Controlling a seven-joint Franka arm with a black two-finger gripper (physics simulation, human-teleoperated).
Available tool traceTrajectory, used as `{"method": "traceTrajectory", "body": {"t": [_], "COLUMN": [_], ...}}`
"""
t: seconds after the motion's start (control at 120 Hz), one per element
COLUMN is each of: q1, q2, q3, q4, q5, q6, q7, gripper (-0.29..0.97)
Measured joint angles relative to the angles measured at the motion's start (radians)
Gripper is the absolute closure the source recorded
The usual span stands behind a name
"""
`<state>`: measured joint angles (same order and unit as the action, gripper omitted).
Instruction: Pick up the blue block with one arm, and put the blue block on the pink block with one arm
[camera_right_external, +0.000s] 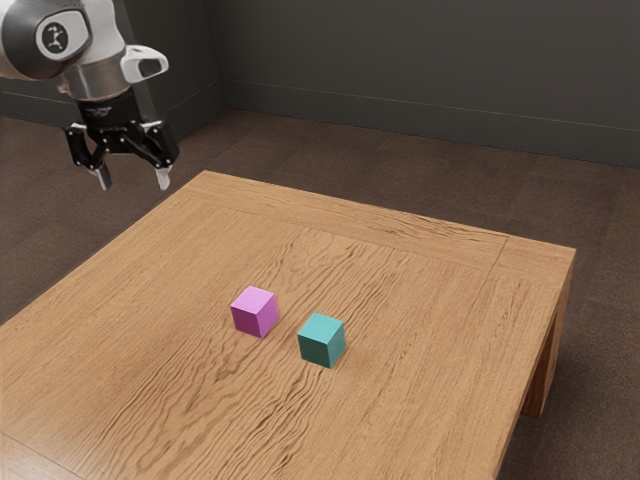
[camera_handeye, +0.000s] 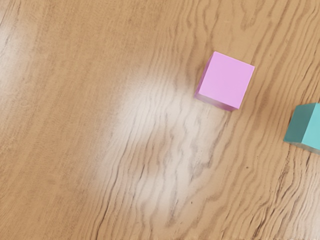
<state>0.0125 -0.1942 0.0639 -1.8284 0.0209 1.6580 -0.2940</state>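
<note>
A pink block (camera_right_external: 255, 310) rests near the middle of the wooden table (camera_right_external: 150, 330). Just to the exterior view's right of it, a small gap away, sits a blue-green block (camera_right_external: 322, 340). My gripper (camera_right_external: 133, 180) hangs high above the table's far left corner, open, with nothing between its fingers. The wrist view looks down on the pink block (camera_handeye: 225, 80) and, beside it, part of the blue-green block (camera_handeye: 305, 127), both well away from my hand.
The table's far edge (camera_right_external: 350, 205) and right edge (camera_right_external: 545, 340) drop off to a dark brown floor. A grey wall runs along the back. Bare wood surrounds both blocks.
</note>
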Motion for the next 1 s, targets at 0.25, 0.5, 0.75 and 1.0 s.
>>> {"method": "traceTrajectory", "body": {"t": [0.25, 0.5, 0.75, 1.0], "q1": [-0.030, -0.069, -0.094, -0.095], "q2": [0.029, 0.323, 0.456, 0.590], "q3": [-0.038, -0.061, -0.099, -0.125], "q4": [-0.038, 0.088, 0.040, 0.088], "q5": [-0.015, -0.014, -0.055, -0.111], "q6": [0.037, 0.098, 0.271, 0.373], "q7": [0.026, 0.028, 0.072, 0.107], "gripper": [0.00, 0.00, 0.00, 0.00]}}
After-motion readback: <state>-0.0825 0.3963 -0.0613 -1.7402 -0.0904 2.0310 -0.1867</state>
